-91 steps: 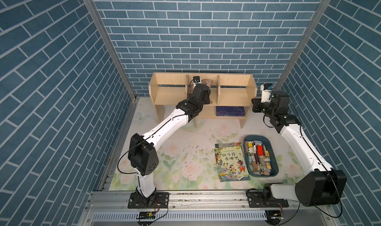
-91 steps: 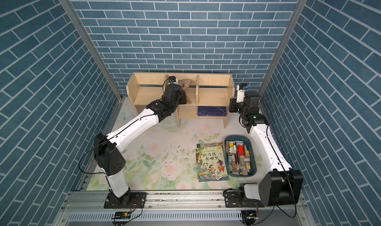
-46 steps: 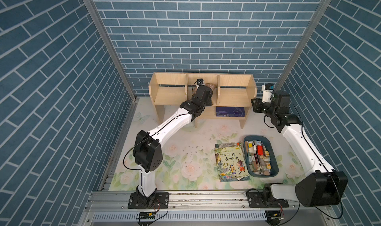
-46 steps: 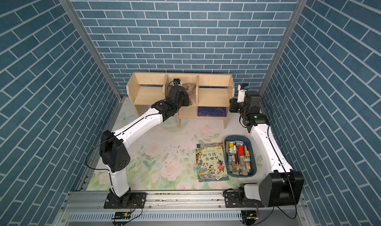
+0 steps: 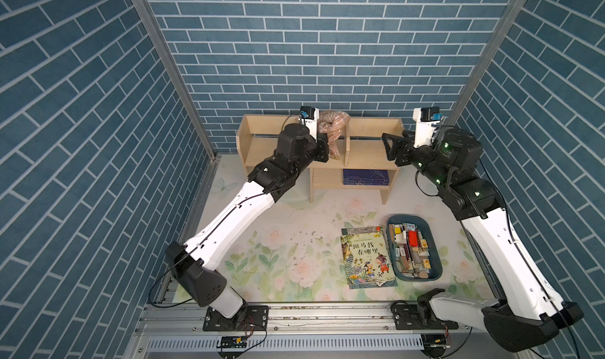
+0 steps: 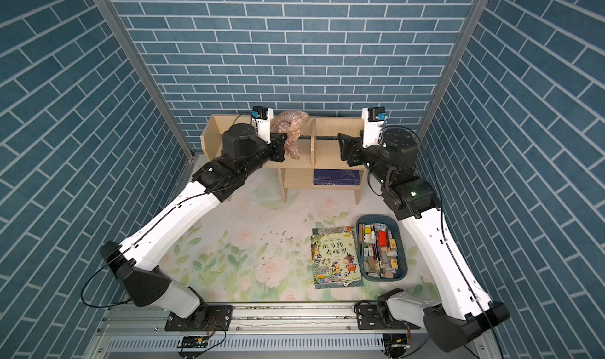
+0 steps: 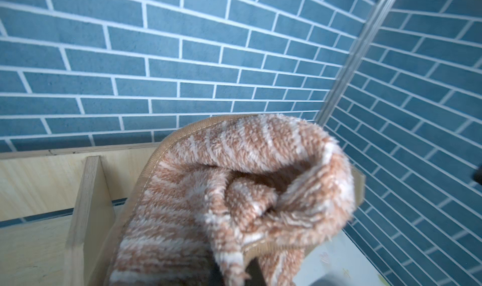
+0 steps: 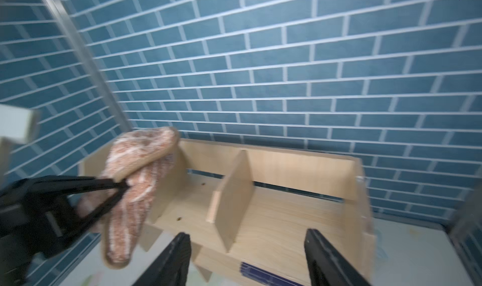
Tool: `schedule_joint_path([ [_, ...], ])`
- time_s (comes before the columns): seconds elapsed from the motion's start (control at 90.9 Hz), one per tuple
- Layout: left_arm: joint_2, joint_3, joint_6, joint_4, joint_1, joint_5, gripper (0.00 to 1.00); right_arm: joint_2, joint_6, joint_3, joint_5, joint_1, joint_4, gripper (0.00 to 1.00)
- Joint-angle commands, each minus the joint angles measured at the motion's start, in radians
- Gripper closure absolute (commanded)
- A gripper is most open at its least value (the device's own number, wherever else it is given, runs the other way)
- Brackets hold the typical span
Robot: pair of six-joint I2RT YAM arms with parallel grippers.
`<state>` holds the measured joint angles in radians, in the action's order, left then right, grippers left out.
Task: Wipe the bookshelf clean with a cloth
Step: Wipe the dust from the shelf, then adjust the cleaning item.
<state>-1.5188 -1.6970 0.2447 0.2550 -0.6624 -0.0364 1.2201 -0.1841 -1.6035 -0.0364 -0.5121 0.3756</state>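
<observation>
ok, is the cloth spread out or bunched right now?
Bunched. The cloth hangs crumpled and doubled over from the shut left gripper at the bookshelf.

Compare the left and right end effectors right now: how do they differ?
The left end effector is shut, pinching the cloth; the right end effector is open and holds nothing. The left one sits near the middle of the upper tier of the bookshelf, with the cloth bunched and hanging from it; the right one hovers by that tier's right end. Both are black and raised to upper-tier height.
</observation>
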Motion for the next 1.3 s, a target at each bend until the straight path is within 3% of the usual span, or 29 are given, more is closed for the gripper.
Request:
schedule_joint_path([
  [0.0,0.050,0.085,-0.087,-0.006,0.001,0.188,1.00,0.003,0.016,-0.036,-0.102,-0.090,-0.037,0.28],
  [0.11,0.095,0.144,-0.124,-0.038,0.001,0.308,1.00,0.012,-0.035,-0.039,-0.188,-0.145,-0.126,0.29],
  [0.275,0.142,0.198,-0.130,-0.099,0.001,0.330,1.00,0.022,-0.132,0.018,-0.243,-0.155,-0.230,0.26],
  [0.506,0.236,0.293,-0.132,-0.249,0.001,0.471,1.00,-0.005,-0.214,0.163,-0.242,-0.156,-0.339,0.22],
  [0.77,0.343,0.441,-0.102,-0.456,0.005,0.607,1.00,-0.001,-0.306,0.226,-0.322,-0.154,-0.428,0.20],
  [0.88,0.369,0.493,-0.049,-0.584,0.007,0.638,1.00,-0.005,-0.376,0.270,-0.447,-0.154,-0.543,0.13],
  [1.001,0.357,0.487,-0.021,-0.644,0.007,0.669,1.00,-0.003,-0.471,0.308,-0.566,-0.154,-0.675,0.16],
  [1.287,0.395,0.554,-0.007,-0.817,0.008,0.624,1.00,-0.027,-0.550,0.346,-0.635,-0.154,-0.751,0.19],
])
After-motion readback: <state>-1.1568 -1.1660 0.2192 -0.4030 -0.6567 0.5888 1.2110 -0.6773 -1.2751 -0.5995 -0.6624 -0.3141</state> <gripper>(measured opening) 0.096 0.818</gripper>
